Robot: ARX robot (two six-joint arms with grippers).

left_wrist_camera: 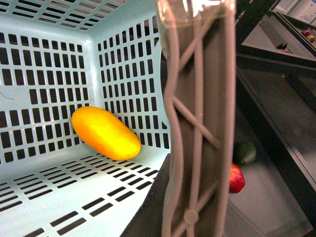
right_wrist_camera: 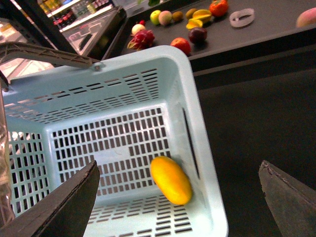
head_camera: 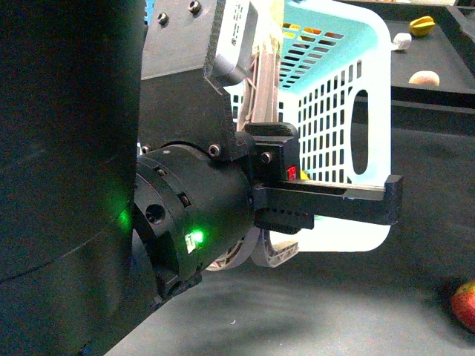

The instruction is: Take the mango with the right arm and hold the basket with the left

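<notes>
The right gripper (right_wrist_camera: 177, 168) hangs wide and empty above the basket (right_wrist_camera: 148, 64), with the mango (right_wrist_camera: 171, 179) below, between its 2 fingers. The left gripper (head_camera: 319, 196) clamps the handle (left_wrist_camera: 197, 123).

I see a light-turquoise basket (right_wrist_camera: 148, 61) patterned with rows of slots, its handle (left_wrist_camera: 197, 148) grey-brown with criss-cross ribs. The mango (right_wrist_camera: 171, 179) reads yellow shading to orange.

Smooth mango (right_wrist_camera: 171, 179), slotted plastic basket (right_wrist_camera: 207, 197)
</notes>
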